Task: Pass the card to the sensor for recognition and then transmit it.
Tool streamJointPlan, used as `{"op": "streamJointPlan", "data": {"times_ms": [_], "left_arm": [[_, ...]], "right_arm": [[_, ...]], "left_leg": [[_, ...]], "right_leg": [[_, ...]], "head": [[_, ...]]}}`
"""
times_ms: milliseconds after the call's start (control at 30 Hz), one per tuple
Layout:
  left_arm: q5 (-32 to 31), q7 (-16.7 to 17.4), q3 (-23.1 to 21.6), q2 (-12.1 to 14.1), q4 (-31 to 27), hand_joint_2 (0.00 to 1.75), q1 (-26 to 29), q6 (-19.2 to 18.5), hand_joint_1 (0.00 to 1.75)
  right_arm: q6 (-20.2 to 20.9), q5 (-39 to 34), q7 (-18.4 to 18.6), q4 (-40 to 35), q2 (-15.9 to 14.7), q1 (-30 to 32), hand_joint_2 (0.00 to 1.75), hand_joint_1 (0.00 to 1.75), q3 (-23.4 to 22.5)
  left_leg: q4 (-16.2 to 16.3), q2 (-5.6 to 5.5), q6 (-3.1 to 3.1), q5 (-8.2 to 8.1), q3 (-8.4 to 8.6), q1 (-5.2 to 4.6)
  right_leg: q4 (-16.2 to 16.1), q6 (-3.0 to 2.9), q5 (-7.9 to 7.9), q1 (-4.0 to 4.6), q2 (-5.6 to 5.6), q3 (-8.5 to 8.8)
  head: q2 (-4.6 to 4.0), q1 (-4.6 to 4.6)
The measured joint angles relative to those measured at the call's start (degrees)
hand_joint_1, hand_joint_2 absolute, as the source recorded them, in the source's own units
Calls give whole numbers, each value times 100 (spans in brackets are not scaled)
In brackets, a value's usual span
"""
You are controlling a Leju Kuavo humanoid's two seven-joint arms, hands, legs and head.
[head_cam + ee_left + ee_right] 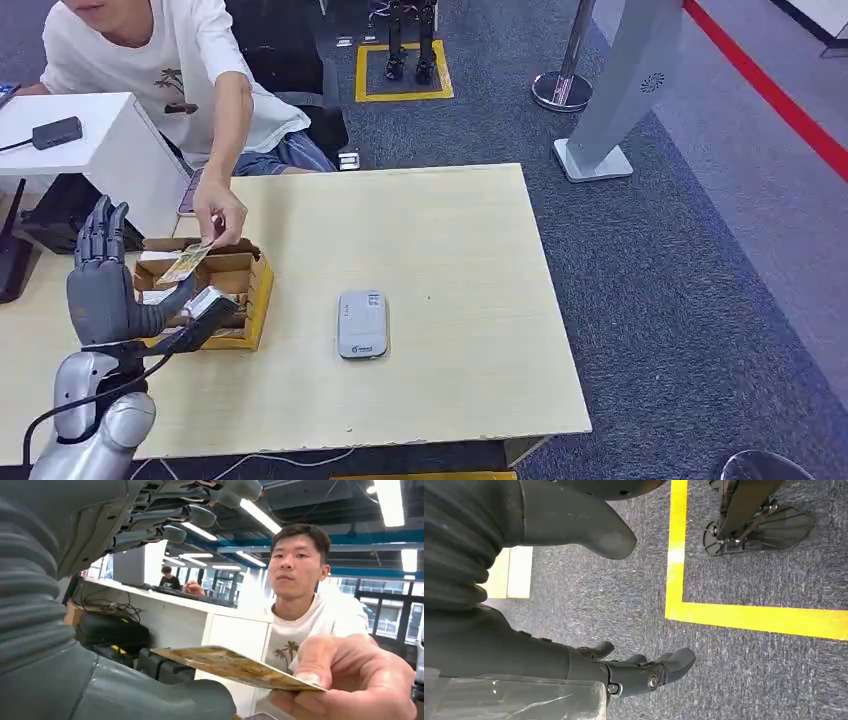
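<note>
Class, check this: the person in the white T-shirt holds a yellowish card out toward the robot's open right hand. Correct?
Not quite. The head view shows the yellowish card held toward the robot's open left hand, raised beside the cardboard box; the rest stands.

I see a mottled yellow-brown card (185,263), a white-grey sensor (362,323) on the pale wood table (450,280), a tan cardboard box (245,290) at left, and blue-grey carpet (680,300) with yellow floor lines (729,615) and a red stripe (770,90).
</note>
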Motion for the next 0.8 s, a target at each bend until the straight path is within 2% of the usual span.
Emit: {"op": "streamJointPlan", "data": {"times_ms": [300, 633, 667, 800], "left_arm": [[171, 2, 0, 26, 0, 175, -24, -241, 0], [192, 13, 0, 35, 0, 175, -26, -252, 0], [219, 70, 0, 63, 0, 175, -27, -273, 175], [374, 96, 4, 63, 0, 175, -26, -341, 175]], "right_arm": [[-2, 0, 7, 0, 0, -1, 175, 0, -2], [-2, 0, 7, 0, 0, -2, 175, 0, -2], [-2, 2, 9, 0, 0, -1, 175, 0, -2], [-15, 0, 9, 0, 0, 1, 175, 0, -2]], "left_leg": [[0, 0, 0, 0, 0, 0], [0, 0, 0, 0, 0, 0], [0, 0, 0, 0, 0, 0], [0, 0, 0, 0, 0, 0]], "right_leg": [[0, 0, 0, 0, 0, 0], [0, 0, 0, 0, 0, 0], [0, 0, 0, 0, 0, 0], [0, 0, 0, 0, 0, 0]], "head": [[0, 0], [0, 0], [0, 0], [0, 2]]}}
